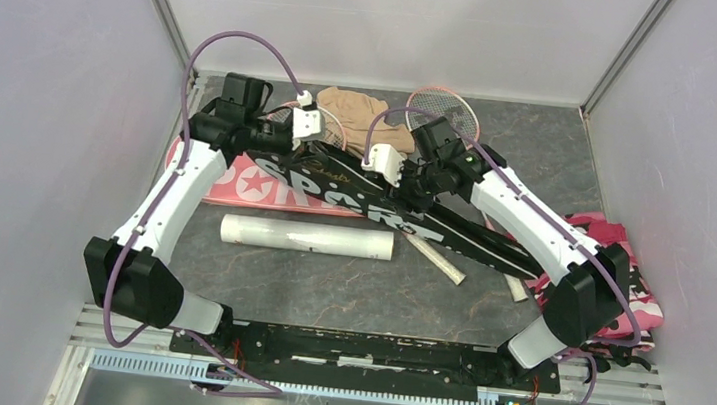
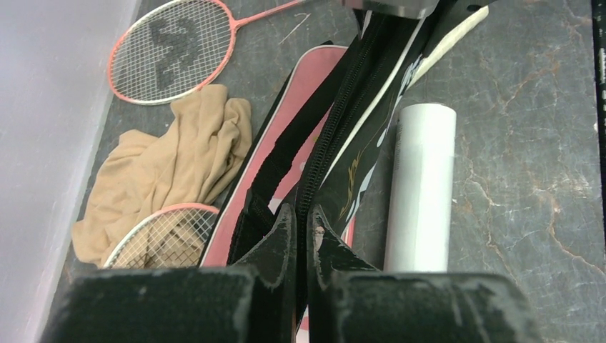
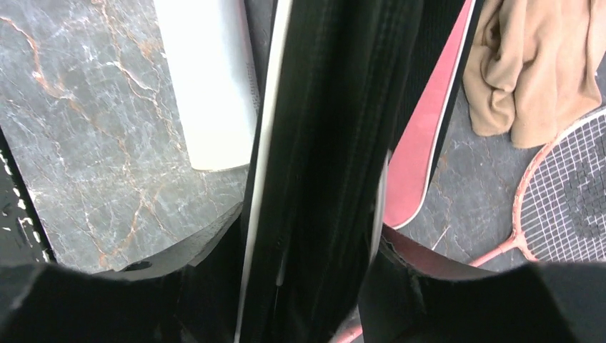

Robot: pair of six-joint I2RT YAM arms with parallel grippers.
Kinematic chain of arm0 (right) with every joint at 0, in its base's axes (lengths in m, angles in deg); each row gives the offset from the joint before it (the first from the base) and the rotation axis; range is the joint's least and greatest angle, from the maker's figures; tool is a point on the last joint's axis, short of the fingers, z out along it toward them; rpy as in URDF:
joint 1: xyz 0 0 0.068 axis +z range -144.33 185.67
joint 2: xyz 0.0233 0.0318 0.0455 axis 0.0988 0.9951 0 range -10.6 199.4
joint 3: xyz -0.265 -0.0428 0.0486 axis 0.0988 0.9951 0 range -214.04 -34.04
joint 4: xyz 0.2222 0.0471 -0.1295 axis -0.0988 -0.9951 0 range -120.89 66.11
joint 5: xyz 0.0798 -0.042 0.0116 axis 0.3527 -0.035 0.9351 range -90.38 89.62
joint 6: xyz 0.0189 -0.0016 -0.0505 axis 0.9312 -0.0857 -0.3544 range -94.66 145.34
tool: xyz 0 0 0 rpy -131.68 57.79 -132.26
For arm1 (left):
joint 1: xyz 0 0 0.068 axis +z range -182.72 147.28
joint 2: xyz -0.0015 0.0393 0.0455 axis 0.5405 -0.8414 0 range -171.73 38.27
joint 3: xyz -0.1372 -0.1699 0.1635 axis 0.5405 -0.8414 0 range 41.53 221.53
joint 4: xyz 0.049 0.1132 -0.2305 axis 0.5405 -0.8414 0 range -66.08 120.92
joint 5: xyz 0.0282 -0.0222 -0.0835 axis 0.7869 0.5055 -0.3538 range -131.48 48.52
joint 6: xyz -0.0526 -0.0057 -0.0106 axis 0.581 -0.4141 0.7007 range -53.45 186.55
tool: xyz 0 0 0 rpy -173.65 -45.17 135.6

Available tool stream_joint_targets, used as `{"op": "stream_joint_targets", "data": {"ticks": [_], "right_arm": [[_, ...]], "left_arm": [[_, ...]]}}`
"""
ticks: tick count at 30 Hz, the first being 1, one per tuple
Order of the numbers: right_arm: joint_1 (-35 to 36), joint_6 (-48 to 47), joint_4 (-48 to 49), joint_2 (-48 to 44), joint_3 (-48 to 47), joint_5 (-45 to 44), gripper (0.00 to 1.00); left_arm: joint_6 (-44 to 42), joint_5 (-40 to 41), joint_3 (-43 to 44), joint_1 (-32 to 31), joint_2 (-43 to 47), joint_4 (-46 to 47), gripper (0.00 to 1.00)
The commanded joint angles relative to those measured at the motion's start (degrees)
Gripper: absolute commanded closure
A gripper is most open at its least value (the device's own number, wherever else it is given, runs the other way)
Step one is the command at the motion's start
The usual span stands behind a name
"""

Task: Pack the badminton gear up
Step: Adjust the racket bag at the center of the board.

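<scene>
I'm watching left gripper (image 2: 300, 214) pinching tight on black cover (image 2: 343, 121) (overhead hiding this), right gripper (image 3: 300, 246) straddling it half-wide, grip unclear, cover running far-left to near-right.

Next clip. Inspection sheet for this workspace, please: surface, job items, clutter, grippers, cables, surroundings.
Surface: dark marbled table; no spills seen.
Job's things: black cover overlaps the pink cover; white tube lies flat in front of them; one racket at the back; second racket overlaps the tan cloth. No shuttlecocks seen.
Clutter: tan cloth at the back; pink camouflage cloth at the right edge.
Grippers: left gripper shut on the black cover's zip edge; right gripper has its fingers either side of the black cover, grip unclear.
Cables: purple cables loop along both arms; no snag seen.
Surroundings: plain white walls; nothing else seen.
</scene>
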Motion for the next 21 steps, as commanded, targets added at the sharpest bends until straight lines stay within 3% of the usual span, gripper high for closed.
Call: {"op": "stream_joint_targets", "data": {"ticks": [1, 8, 10, 13, 18, 20, 21], "right_arm": [[0.7, 0.2, 1.9, 0.2, -3.8, 2.2, 0.43], [0.8, 0.1, 1.0, -0.4, -4.8, 3.3, 0.58], [0.9, 0.0, 1.0, -0.6, -4.5, 2.7, 0.7], [0.8, -0.6, 0.6, -1.3, -4.2, 1.3, 0.99], [0.6, -2.8, 0.3, -4.0, -2.7, -1.8, 1.0], [0.4, -4.2, -0.7, -5.0, -2.6, -2.1, 1.0], [0.2, -6.1, -2.2, -6.2, -2.2, -2.0, 1.0]], "left_arm": [[5.6, -4.4, -0.9, -2.2, 2.2, 6.3, 0.98], [10.4, -3.4, -2.4, -2.9, 2.1, 9.9, 0.98], [10.9, -3.4, -2.5, -2.9, 1.9, 9.9, 0.98], [12.2, -3.3, -2.3, -2.9, 1.9, 9.9, 0.96], [12.4, -3.4, 0.9, -2.9, 1.7, 5.3, 0.64], [9.9, -3.1, 3.2, -2.9, 1.1, 0.7, 0.53], [5.0, -1.9, 6.5, -2.9, -0.1, -6.9, 0.4]]}}
